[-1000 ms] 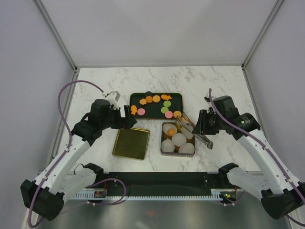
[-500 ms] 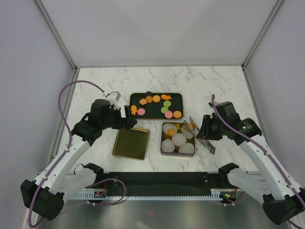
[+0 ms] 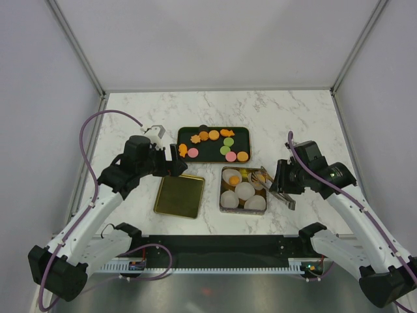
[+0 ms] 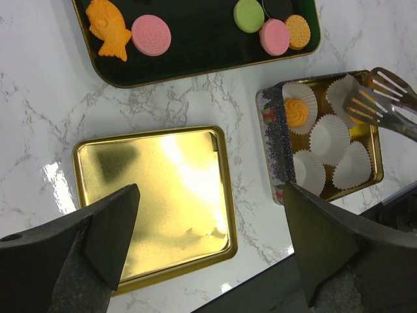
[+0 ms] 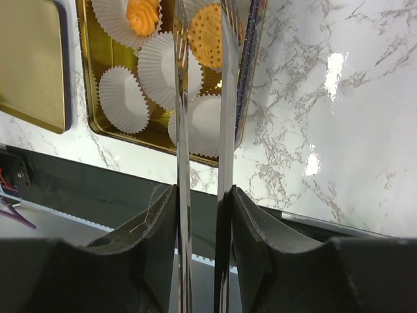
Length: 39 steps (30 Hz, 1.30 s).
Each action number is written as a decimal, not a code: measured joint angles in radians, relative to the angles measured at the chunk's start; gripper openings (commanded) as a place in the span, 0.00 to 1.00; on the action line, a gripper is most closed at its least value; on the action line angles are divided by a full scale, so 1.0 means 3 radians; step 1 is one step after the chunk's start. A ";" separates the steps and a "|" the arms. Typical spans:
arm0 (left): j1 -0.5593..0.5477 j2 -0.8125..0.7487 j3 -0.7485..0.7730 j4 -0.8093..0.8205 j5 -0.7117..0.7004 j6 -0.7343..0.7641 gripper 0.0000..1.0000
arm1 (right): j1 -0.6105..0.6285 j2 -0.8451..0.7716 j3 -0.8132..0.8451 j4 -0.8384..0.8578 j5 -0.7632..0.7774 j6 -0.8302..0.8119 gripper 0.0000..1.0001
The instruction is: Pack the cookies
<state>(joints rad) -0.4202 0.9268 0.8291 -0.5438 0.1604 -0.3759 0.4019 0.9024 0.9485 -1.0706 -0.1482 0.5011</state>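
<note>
Right gripper clamps the tongs, blades slightly apart over 1 round cookie ahead; lifting early might drag it against the tin wall.

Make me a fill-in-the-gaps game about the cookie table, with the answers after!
1. The right pincer grips metal ____ whose tips reach over the gold tin.
2. The fish-shaped cookie on the dark tray is coloured ____.
3. The left pincer hangs over the flat gold lid with its jaws ____.
4. The paper cups in the tin are ____.
Missing words: tongs, orange, open, white.
</note>
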 measured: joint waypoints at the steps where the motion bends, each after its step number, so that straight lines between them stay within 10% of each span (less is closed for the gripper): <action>1: 0.0000 0.0000 0.0000 0.0000 -0.0001 0.0000 1.00 | 0.0000 0.0000 -0.0001 0.0000 0.0001 -0.0001 0.44; 39: 0.0001 -0.0001 0.0000 0.0000 -0.0003 0.0000 1.00 | 0.0000 0.0930 0.0992 0.0058 -0.0047 -0.0303 0.48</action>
<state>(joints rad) -0.4198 0.9264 0.8291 -0.5438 0.1596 -0.3759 0.4019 1.1812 1.2461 -1.0531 -0.1623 0.4103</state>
